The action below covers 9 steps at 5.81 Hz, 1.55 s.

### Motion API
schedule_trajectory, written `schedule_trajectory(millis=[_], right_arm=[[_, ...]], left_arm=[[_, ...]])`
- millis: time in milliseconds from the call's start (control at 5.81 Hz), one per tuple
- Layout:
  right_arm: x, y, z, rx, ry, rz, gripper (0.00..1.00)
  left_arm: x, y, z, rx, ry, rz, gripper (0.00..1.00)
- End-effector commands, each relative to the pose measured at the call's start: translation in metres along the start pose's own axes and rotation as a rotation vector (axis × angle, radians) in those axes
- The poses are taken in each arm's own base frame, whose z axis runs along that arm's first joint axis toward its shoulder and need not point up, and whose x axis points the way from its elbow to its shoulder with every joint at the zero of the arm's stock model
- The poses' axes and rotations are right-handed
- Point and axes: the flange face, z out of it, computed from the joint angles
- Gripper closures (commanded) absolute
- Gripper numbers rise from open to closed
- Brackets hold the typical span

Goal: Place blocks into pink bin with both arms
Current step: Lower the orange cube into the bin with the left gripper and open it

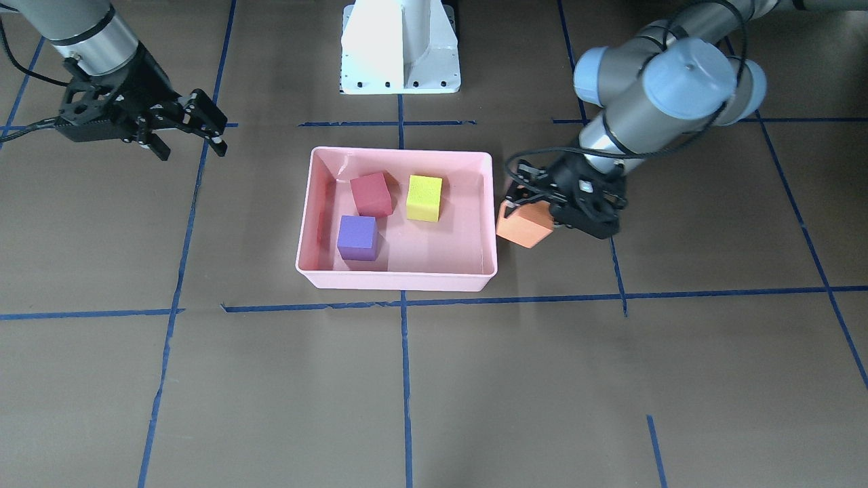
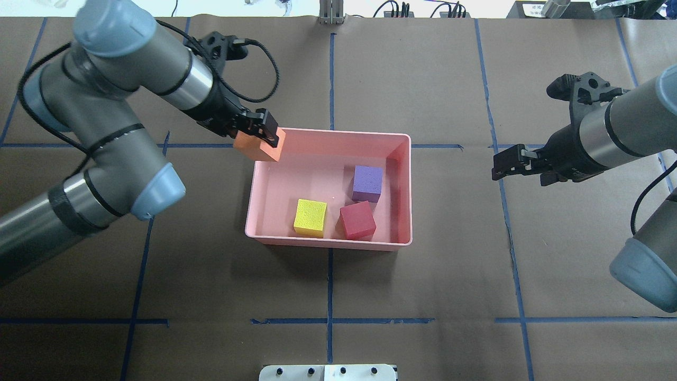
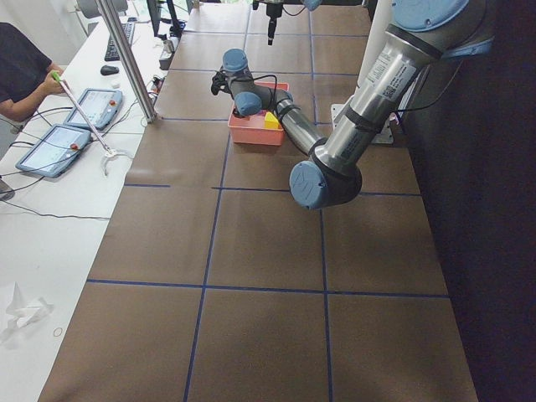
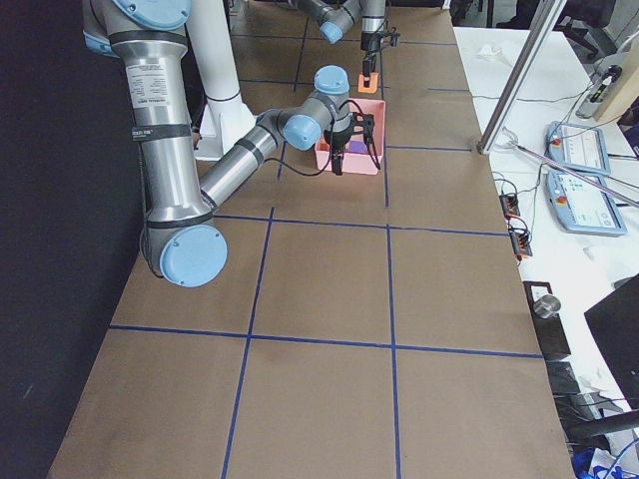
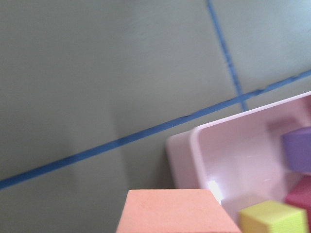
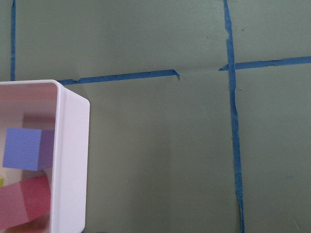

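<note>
The orange block (image 2: 259, 148) is seen clamped between the jaws of the left gripper (image 2: 263, 135) beside a corner of the pink bin (image 2: 328, 243); the right gripper (image 1: 191, 144) is held open, well apart.

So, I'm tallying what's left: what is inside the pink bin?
The pink bin holds the red-pink block, the purple block and the yellow-green block. The orange block, held in the left gripper, hangs at its corner, hiding that bit of floor from overhead.

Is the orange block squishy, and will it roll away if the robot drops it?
Probably light and a bit squishy: the orange block looks matte and spongy, and the left gripper holds it up by two sides. It likely won't roll far, being a flat-faced cube, like the purple block resting in the pink bin.
</note>
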Motion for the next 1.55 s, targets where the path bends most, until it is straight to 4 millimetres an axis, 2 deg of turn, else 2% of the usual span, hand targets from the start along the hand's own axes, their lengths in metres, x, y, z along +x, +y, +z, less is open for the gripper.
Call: schedule_trajectory(millis=[0, 172, 344, 516, 688, 1032, 1376], right_arm=[[0.009, 0.001, 0.002, -0.004, 0.013, -0.005, 0.0], [0.009, 0.001, 0.004, -0.006, 0.015, -0.004, 0.0], [0.01, 0.001, 0.005, -0.006, 0.018, -0.003, 0.0], [0.01, 0.001, 0.005, -0.007, 0.018, -0.003, 0.0], [0.01, 0.001, 0.005, -0.007, 0.018, -0.003, 0.0], [0.01, 0.001, 0.006, -0.006, 0.02, -0.003, 0.0], [0.011, 0.001, 0.006, -0.006, 0.022, -0.002, 0.0]], left_arm=[[0.041, 0.03, 0.072, 0.024, -0.068, -0.023, 0.95], [0.048, 0.016, 0.089, 0.038, -0.095, -0.033, 0.94], [0.045, 0.006, 0.107, 0.06, -0.139, -0.034, 0.94], [0.045, 0.011, 0.118, 0.071, -0.158, -0.026, 0.92], [0.048, 0.019, 0.127, 0.075, -0.17, -0.018, 0.75], [0.046, 0.022, 0.128, 0.072, -0.171, -0.002, 0.01], [0.06, 0.022, 0.111, 0.09, -0.14, 0.007, 0.0]])
